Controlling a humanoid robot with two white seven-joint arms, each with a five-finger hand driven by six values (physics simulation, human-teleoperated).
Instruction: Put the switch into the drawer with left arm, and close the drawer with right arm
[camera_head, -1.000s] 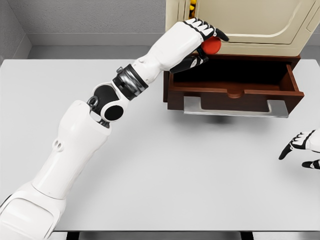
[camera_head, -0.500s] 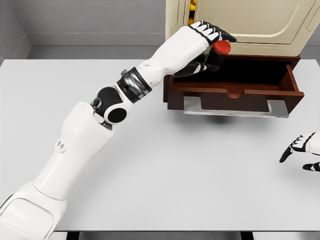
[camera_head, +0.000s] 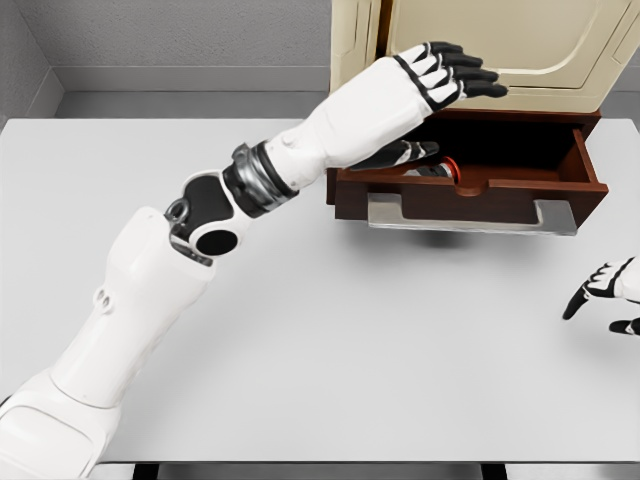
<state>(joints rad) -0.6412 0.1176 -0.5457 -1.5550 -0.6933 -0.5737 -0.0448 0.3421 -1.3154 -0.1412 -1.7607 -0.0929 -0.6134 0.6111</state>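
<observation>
The dark brown drawer (camera_head: 580, 165) stands pulled out from the cream cabinet (camera_head: 480, 50) at the back right of the table. Inside it, near the front left, lies the switch (camera_head: 449, 167), of which only a red and white bit shows behind the drawer front. My left hand (camera_head: 445, 110) hovers over the drawer's left part with its fingers spread and nothing in them; the thumb hangs just above the switch. My right hand (camera_head: 610, 300) shows at the right edge, low over the table, fingers relaxed, holding nothing.
The drawer has a grey metal handle (camera_head: 470, 213) along its front. The white table (camera_head: 330, 340) stretches from the drawer to the near edge. A grey wall stands behind the table, and only dark brown shows in the cabinet's gap.
My left hand has let go of the red switch, which dropped into the drawer. The fingers have spread out and the hand moved a little to the right. The right hand barely moved.
</observation>
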